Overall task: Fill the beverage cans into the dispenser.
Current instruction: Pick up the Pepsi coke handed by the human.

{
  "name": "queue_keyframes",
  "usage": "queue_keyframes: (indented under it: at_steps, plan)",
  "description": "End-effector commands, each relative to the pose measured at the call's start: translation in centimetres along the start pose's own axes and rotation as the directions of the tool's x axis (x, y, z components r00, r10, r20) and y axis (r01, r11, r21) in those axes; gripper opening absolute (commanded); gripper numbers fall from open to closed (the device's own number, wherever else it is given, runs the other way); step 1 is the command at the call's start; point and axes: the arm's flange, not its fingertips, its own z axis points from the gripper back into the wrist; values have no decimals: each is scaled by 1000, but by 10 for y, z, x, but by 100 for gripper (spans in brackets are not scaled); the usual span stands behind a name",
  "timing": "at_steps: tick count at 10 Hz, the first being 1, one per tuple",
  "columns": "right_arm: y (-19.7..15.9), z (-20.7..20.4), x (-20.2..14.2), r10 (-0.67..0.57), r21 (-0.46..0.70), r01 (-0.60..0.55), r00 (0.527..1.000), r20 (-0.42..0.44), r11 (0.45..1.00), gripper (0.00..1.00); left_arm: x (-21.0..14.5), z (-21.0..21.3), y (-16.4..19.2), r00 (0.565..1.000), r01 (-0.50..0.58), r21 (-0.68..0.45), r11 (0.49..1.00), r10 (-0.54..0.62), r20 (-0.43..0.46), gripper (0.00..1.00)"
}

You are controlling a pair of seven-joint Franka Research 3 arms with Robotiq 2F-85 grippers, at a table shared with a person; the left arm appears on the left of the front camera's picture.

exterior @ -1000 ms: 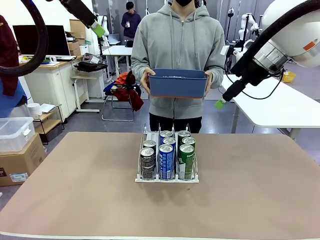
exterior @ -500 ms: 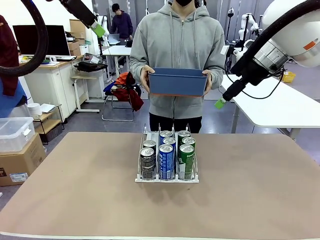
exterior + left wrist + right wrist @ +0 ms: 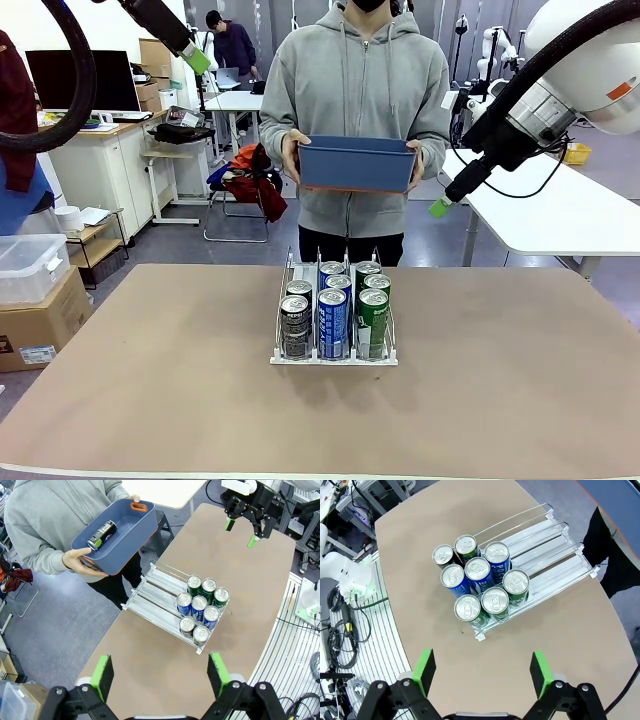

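Note:
The dispenser (image 3: 290,262) stands mid-table, its front end packed with several beverage cans: black (image 3: 295,325) in the left lane, blue (image 3: 332,322) in the middle, green (image 3: 373,320) on the right. The rear stretch of its lanes (image 3: 150,592) (image 3: 545,535) toward the person is bare. Behind the table a person holds a blue bin (image 3: 356,165) (image 3: 125,527) with a dark can (image 3: 102,534) lying in it. My left gripper (image 3: 197,58) (image 3: 160,675) hangs high at the upper left, open. My right gripper (image 3: 441,205) (image 3: 482,666) hangs high at the right, open. Both are far above the cans.
The brown table (image 3: 150,380) has wide free surface in front of the rack and to its left and right. A white table (image 3: 560,215) stands beyond the right edge. A cardboard box with a clear container (image 3: 30,290) sits on the floor at left.
The person has lifted the blue bin slightly. Both arms have stayed still.

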Motion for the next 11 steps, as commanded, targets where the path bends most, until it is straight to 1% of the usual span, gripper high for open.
queue_keyframes:
  at_steps: [1,3,4,6,7,9,11]
  plan:
    - [-3,18,6,26,8,-26,999,47,1000,100,-2,1,0,1000,-3,-4,1000,3,1,100]
    - [-18,85,20,72,-19,-70,989,130,997,100,-2,1,0,1000,-3,-4,1000,3,1,100]
    - [-24,116,30,89,-16,-88,985,147,996,100,-2,1,0,1000,-3,-4,1000,3,1,100]
    - [-24,167,54,125,16,-129,981,147,992,100,-2,1,0,1000,-3,-4,1000,3,1,100]
    - [-26,188,64,130,14,-134,981,145,991,100,-2,1,0,1000,-3,-4,1000,3,1,100]
    - [-28,218,80,125,-16,-124,977,174,992,100,-2,1,0,1000,-3,-4,1000,3,1,100]
    - [-22,239,97,141,-103,-124,975,172,987,100,-2,1,0,1000,-3,-4,1000,3,1,100]
